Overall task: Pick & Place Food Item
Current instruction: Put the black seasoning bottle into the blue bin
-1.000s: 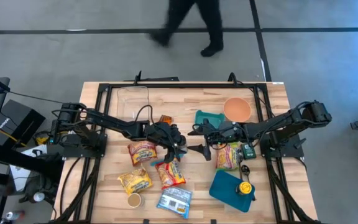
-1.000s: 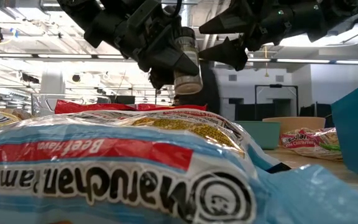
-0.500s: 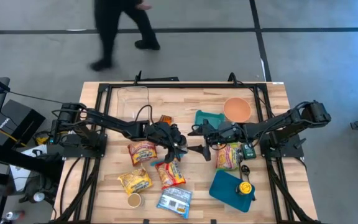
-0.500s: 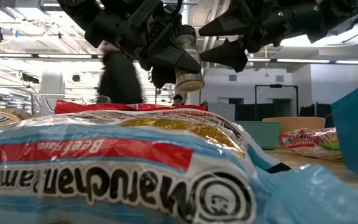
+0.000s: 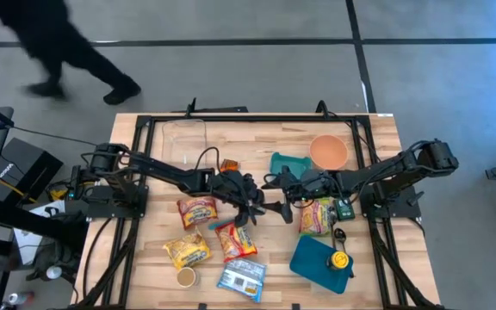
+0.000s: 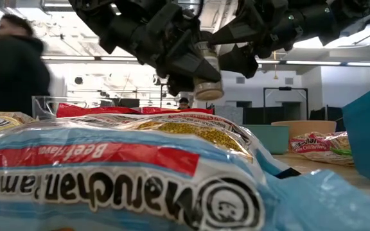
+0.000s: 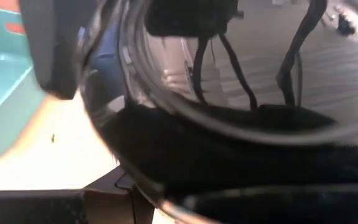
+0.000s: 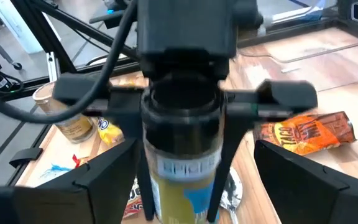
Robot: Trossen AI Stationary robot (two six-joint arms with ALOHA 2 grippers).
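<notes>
A spice jar [image 6: 207,74] with a black lid and yellow contents hangs in the air over the middle of the table. It also shows in the right wrist view [image 8: 180,180]. My left gripper [image 5: 250,204] is shut on it and also shows in the low view [image 6: 184,59]. My right gripper [image 5: 276,198] is open just to the right of the jar, at about the same height, and also shows in the low view [image 6: 236,48]. In the right wrist view its fingers [image 8: 86,180] stand wide on either side of the jar. I cannot tell whether they touch it. My left gripper pinches the jar between its two fingers, which lie across the jar's two sides [image 8: 221,177]. The fingers come mostly from the side, tilted partly down. The jar hangs lid up, slightly tilted, lifted clear of the table and the packets.
Several ramen and snack packets [image 5: 198,209] lie below and to the left of the jar. An orange bowl [image 5: 328,151], a teal tray [image 5: 287,163], a clear container [image 5: 184,138], a blue board [image 5: 321,263] and another spice jar [image 5: 185,276] are about. A person [image 5: 58,52] walks beyond the far edge.
My left gripper has gone toward the table's right edge and a little down with the jar, close up to my right gripper. The jar stays lifted clear. The person beyond the table has walked to the left.
</notes>
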